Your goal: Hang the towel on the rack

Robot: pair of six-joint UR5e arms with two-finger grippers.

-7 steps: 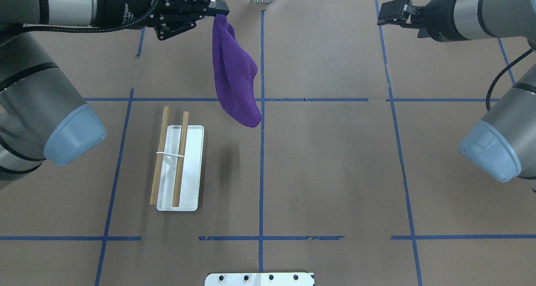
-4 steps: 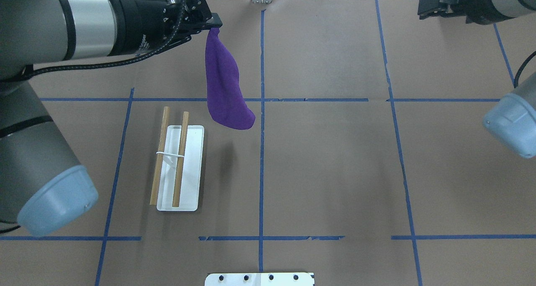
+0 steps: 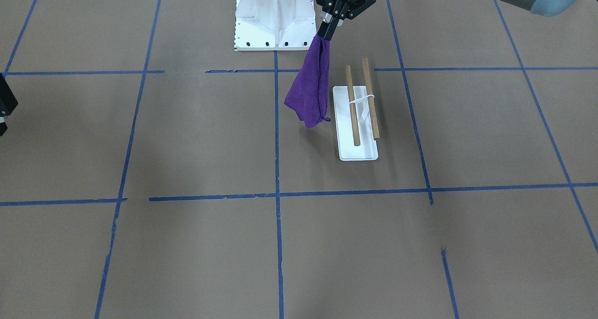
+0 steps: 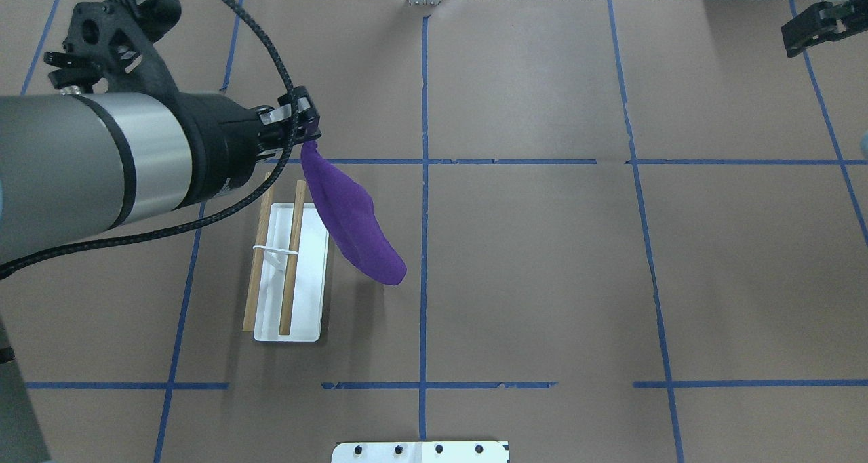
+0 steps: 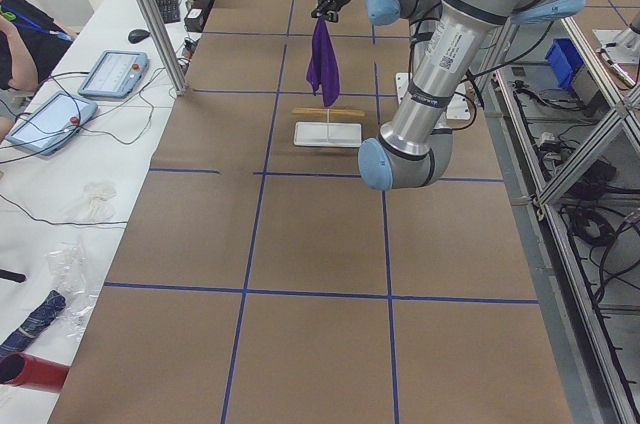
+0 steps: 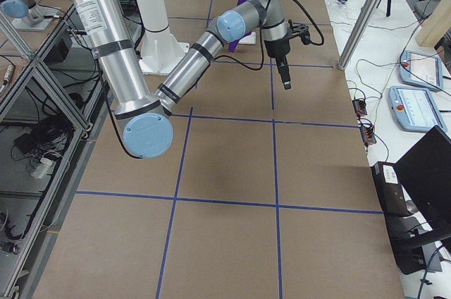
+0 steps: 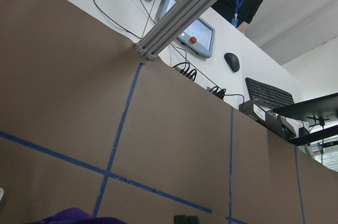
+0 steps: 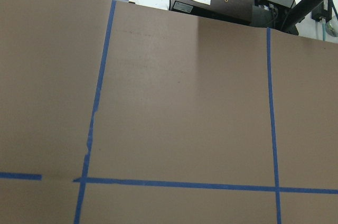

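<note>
Towel comes first: it hangs free in the air from one pinched corner, beside the rack on the side toward the table's middle, and lies over neither dowel; the left gripper is clamped on that top corner, seemingly so the cloth falls long and straight and its loose end can be carried across the bars; the grip sits above the rack's far end, which I judge a fair start for draping along its length; the side view puts the lower end close to dowel height, though I cannot tell whether it clears them; the cloth is deep purple, soft and limp, folded on itself into a narrow drape that widens downward, with a small tab at its lower corner in the front view; the rack stands upright on its flat white base, both dowels bare, on the brown table with its blue tape lines; the right gripper waits well apart at the far corner, and whether its jaws are wide or narrow I cannot tell.
</note>
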